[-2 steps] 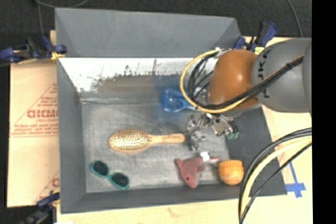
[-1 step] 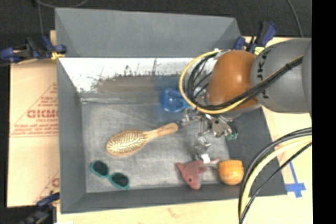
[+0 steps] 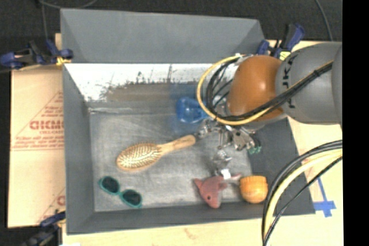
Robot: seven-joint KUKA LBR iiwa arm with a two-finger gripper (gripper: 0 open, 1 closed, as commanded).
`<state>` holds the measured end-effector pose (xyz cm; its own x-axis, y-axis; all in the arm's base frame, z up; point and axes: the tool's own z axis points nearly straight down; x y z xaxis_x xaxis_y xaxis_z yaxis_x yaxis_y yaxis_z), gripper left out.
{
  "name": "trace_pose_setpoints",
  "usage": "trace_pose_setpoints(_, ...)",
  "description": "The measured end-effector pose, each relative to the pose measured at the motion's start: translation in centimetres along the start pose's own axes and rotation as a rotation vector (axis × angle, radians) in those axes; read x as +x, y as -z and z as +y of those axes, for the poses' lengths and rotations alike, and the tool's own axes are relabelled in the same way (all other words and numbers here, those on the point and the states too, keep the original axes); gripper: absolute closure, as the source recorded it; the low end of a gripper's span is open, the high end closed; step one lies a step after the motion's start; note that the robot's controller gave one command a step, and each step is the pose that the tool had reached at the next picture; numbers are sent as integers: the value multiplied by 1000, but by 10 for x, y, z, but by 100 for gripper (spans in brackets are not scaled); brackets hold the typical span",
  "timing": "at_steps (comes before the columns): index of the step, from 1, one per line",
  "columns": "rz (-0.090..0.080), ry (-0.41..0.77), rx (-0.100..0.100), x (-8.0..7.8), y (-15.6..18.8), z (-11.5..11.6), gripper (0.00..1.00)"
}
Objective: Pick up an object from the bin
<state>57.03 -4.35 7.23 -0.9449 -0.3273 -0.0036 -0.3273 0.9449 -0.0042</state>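
Camera view showed you the gripper [image 3: 223, 152] just above the pink toy [image 3: 210, 189], beside the wooden hairbrush [image 3: 147, 154], probably staged for a pick; its grip state could not be determined.

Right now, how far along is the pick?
Done: the gripper is down inside the bin, on the right side, just above the pink fish-shaped toy and the orange round thing. In hand: nothing visibly held. Left: grasp and lift. The wooden hairbrush, green sunglasses and blue thing lie on the floor.
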Motion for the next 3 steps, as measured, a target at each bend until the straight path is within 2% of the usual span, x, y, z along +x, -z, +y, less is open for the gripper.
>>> trace_pose_setpoints(1,7,-24,-3,-27,41,11,0)
trace_pose_setpoints(2,0,-151,-5,-46,8,77,100)
trace_pose_setpoints(3,0,-151,-4,-46,8,77,100)
